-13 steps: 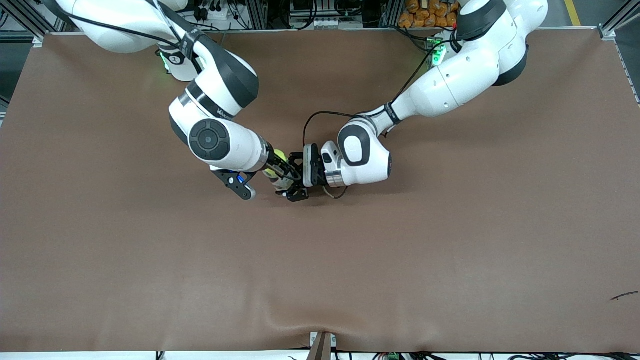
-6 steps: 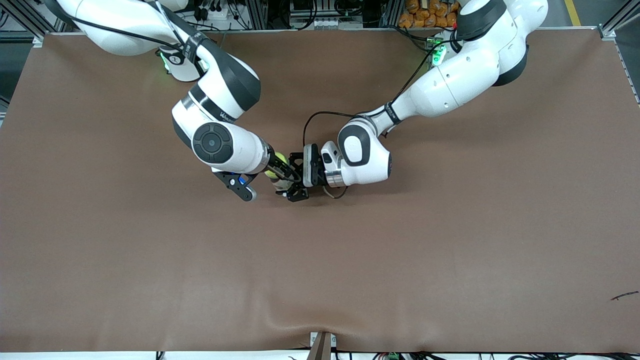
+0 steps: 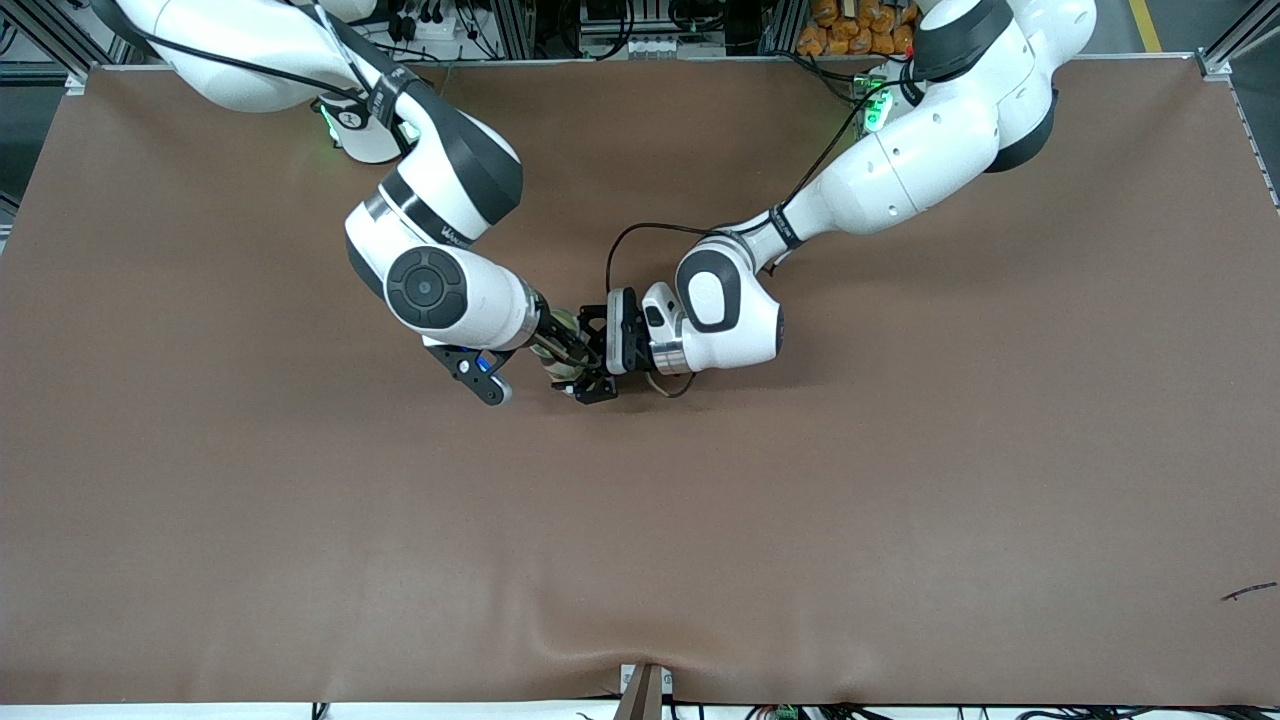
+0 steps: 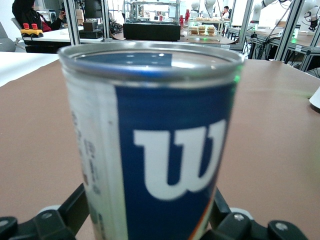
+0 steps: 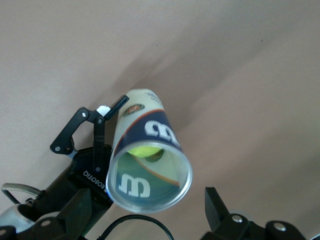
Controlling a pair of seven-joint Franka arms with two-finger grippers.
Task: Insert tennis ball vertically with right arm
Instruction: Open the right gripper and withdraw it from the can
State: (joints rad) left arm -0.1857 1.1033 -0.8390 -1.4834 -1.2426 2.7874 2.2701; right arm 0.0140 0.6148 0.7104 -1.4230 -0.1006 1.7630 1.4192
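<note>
Inside clear cylindrical can point(image 5: 150, 155), fuzzy ball point(image 5: 146, 149)

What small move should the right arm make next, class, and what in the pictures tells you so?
Probably lift the right gripper straight up, away from the can. The tennis ball already lies inside the can, and the right gripper's fingers are open with nothing between them, directly over the can's mouth. The can stands upright between the left gripper's open fingers, so a vertical retreat looks safest.
</note>
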